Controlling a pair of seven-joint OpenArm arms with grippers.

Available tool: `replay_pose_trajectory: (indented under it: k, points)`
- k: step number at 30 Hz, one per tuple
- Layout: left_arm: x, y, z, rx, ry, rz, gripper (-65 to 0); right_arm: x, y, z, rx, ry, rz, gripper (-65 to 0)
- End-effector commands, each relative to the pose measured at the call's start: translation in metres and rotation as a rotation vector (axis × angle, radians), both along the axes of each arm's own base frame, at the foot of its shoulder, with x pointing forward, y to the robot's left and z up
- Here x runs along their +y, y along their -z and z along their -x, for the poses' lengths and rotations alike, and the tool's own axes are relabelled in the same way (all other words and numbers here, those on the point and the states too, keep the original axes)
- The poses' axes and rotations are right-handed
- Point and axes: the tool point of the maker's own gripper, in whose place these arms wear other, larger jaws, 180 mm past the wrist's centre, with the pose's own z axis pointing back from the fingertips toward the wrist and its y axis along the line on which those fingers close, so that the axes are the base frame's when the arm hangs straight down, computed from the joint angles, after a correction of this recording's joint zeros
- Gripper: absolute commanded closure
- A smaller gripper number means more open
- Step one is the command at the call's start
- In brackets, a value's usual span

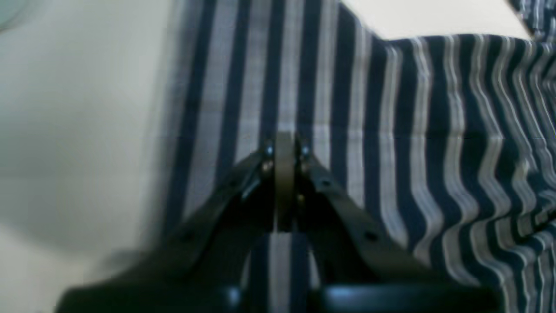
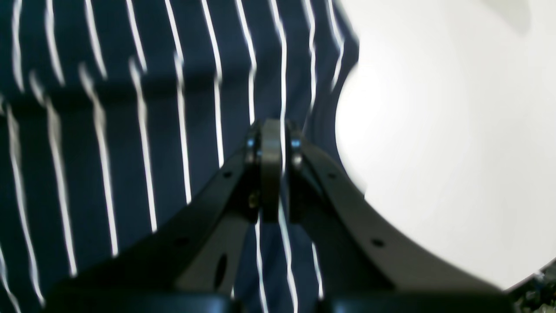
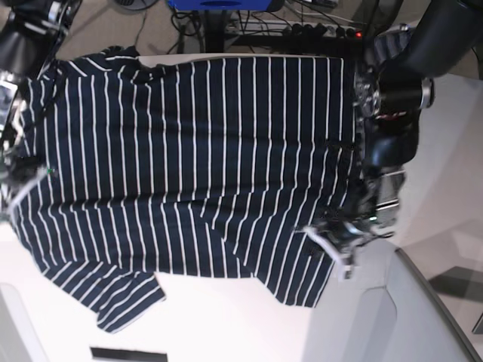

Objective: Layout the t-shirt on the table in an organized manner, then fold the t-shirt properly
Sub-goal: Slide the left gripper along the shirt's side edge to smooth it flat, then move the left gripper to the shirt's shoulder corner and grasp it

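Layout stage. T-shirt (image 3: 196, 166) hangs stretched wide above table (image 3: 226, 317). My left gripper (image 1: 284, 174) pinches one edge, right gripper (image 2: 271, 169) pinches opposite edge, jaws pressed together on cloth. Not laid flat; folding not started.

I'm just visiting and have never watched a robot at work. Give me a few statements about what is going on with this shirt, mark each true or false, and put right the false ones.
1. Both grippers are shut on the t-shirt. True: the left gripper and right gripper each pinch fabric.
2. The shirt is plain red. False: it is dark navy with thin white stripes.
3. The shirt is already folded into a small square. False: it is spread wide between the arms.
4. The table is white. True.
5. A sleeve shows at the lower left of the base view. True.
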Motion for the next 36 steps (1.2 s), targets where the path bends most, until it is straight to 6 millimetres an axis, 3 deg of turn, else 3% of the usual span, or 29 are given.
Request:
replay_pose_trajectory:
  k: [1,5,9,13,15,17,21,23,25,27,30,32,36]
  points:
    - [-0.005,-0.017,-0.017,-0.056,-0.004,0.031,0.0,-0.005,-0.012,-0.006,-0.039,-0.001,0.021,-2.3]
    - [-0.009,-0.004,-0.012,-0.051,-0.034,0.063,0.0,-0.006,-0.005,0.014,-0.008,-0.008,0.039,-2.3]
    - [0.000,0.011,-0.007,-0.096,-0.031,-0.104,0.0,-0.007,-0.008,0.029,-0.001,-0.016,0.065,-2.3]
    - [0.034,0.017,-0.001,-0.132,-0.043,-0.269,0.0,-0.008,-0.011,0.045,-0.007,0.002,0.073,-2.3]
    - [0.051,0.012,-0.004,-0.150,-0.070,-0.302,0.0,-0.010,-0.012,0.052,-0.019,0.039,0.060,-2.3]
    - [0.061,-0.005,-0.018,-0.188,-0.083,-0.314,0.0,-0.014,-0.011,0.059,-0.019,0.069,0.054,-2.3]
    - [0.052,-0.036,-0.036,-0.230,-0.107,-0.237,0.0,-0.016,-0.007,0.065,-0.007,0.081,0.047,-2.3]
    - [0.047,-0.050,-0.034,-0.200,-0.094,-0.140,0.0,-0.033,-0.014,0.072,-0.029,0.142,0.056,-2.4]
    - [0.038,-0.062,-0.021,-0.181,-0.063,-0.066,0.0,-0.050,-0.027,0.075,-0.091,0.236,0.037,-2.9]
    - [0.045,-0.071,0.003,-0.166,-0.055,-0.052,0.0,-0.065,-0.034,0.086,-0.139,0.321,0.001,-3.0]
    - [0.047,-0.072,0.050,-0.141,-0.034,-0.064,0.0,-0.064,-0.031,0.094,-0.108,0.250,-0.044,-5.9]
    - [0.052,-0.068,0.086,-0.118,-0.038,-0.082,0.0,-0.053,-0.017,0.105,-0.021,0.175,-0.114,-14.0]
    - [0.063,-0.051,0.150,-0.051,-0.054,-0.107,0.0,-0.068,-0.009,0.133,-0.032,0.280,-0.207,-30.9]
